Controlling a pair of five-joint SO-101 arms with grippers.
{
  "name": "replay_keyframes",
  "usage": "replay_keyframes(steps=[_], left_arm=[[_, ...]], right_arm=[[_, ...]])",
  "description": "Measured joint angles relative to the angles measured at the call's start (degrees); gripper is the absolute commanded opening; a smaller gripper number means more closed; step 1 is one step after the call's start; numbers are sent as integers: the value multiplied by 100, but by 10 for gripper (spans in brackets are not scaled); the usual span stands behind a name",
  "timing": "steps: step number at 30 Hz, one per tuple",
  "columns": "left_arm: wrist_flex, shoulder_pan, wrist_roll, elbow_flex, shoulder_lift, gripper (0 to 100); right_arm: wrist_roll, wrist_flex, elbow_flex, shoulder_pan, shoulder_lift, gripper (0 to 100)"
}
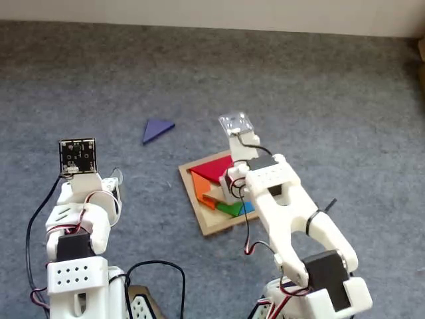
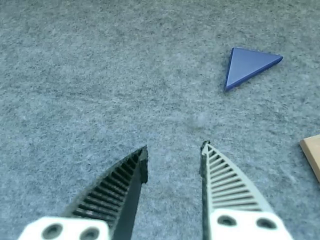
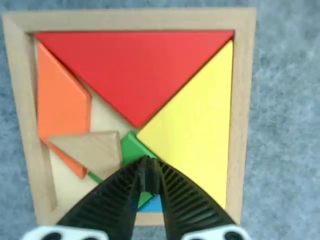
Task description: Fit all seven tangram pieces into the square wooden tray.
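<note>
Nearing the finish, judging by six pieces lying in the tray (image 3: 130, 20), mid-frame in the high view: red (image 3: 135, 65), yellow (image 3: 200, 125), orange (image 3: 57, 95), green (image 3: 131, 147), blue (image 3: 152, 204), tan (image 3: 95, 147) (askew). Lacking only the indigo triangle (image 1: 157, 129), lying on the desk (image 1: 299, 86) up and left of the tray. Hovering the right tool (image 3: 148, 169), clenched and empty, over green; hanging the left tool (image 2: 174, 150), released, above bare desk.

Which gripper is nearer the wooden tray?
Right. The right gripper hangs directly over the tray, fingers closed above the green piece. The left gripper sits open over carpet, the tray off to one side.
</note>
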State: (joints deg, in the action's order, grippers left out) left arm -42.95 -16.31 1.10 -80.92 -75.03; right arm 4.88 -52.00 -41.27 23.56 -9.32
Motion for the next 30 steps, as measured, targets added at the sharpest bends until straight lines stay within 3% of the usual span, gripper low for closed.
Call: replay_keyframes(steps=[17, 30], left_arm=[[0, 0, 0, 0, 0, 190], [0, 0, 0, 0, 0, 190]], right_arm=[[0, -220, 0, 1090, -510, 6], [-431, 888, -62, 1160, 0, 6]])
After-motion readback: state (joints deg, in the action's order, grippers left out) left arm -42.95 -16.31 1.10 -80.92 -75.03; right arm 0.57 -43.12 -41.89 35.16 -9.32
